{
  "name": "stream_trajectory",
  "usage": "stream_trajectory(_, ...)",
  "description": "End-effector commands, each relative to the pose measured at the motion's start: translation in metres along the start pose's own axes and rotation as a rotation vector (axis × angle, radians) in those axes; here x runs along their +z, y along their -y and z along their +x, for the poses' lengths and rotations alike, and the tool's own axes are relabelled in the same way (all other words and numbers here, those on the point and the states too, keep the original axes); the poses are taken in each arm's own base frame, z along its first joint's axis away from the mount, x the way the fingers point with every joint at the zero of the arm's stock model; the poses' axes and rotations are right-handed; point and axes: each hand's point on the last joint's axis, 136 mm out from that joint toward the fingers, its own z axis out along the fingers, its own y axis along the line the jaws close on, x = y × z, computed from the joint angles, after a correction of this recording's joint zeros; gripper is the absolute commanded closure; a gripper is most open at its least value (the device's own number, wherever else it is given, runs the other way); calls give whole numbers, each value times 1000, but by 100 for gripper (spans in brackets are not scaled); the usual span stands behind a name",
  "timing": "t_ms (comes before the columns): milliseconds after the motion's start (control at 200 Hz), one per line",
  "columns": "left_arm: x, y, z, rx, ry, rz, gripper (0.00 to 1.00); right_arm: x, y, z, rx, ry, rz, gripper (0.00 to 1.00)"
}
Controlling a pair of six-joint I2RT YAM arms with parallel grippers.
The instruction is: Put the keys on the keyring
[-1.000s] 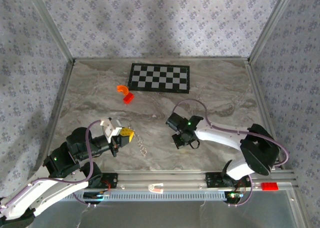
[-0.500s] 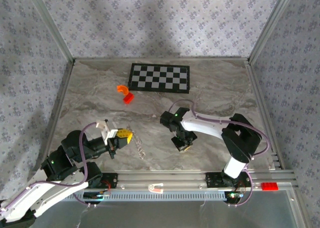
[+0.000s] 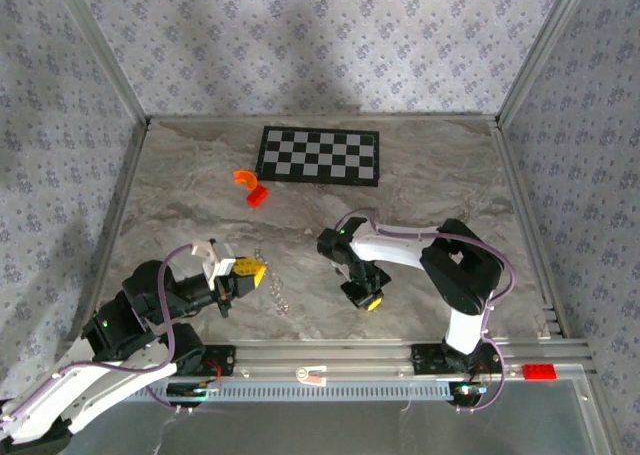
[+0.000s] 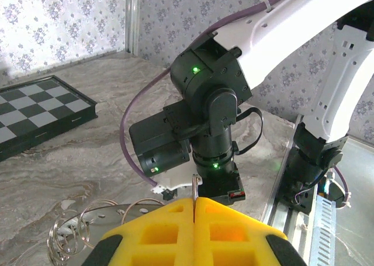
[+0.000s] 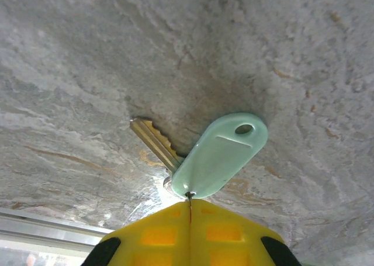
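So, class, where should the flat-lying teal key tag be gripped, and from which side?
Probably across its long edges at the plain middle, straight down from above: the teal key tag lies flat on the table, and its hole should stay free.

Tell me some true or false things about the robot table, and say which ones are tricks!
1. The key has a pale green head. True.
2. The checkerboard lies right by the arm bases. False: it lies at the far side of the table.
3. The right gripper is wide open. False: it is shut tight.
4. The keyring lies close to the left gripper. True.
5. The orange piece sits on the checkerboard. False: it lies on the table beside it.
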Motion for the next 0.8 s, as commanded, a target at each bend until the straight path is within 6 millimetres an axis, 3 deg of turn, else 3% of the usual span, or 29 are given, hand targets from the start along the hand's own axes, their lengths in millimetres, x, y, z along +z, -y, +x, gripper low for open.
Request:
stream_trajectory(0, -2, 8, -19, 6, 63, 36, 100, 4, 0, 2, -6, -24, -16, 100)
stream_trajectory(105, -1, 8, -18, 9, 57, 34, 100, 3, 3, 0, 3, -2, -6, 98)
stream_trajectory(275, 0, 7, -17, 7, 51, 30, 100, -8, 6, -7, 39, 93, 3, 77)
stream_trajectory(590, 2, 7, -17, 11, 45, 29, 100, -33, 0, -1, 220, 354, -71, 53)
stream_trajectory(795, 4, 8, -17, 10, 40, 38, 100, -17, -7, 11, 308, 473, -135, 47)
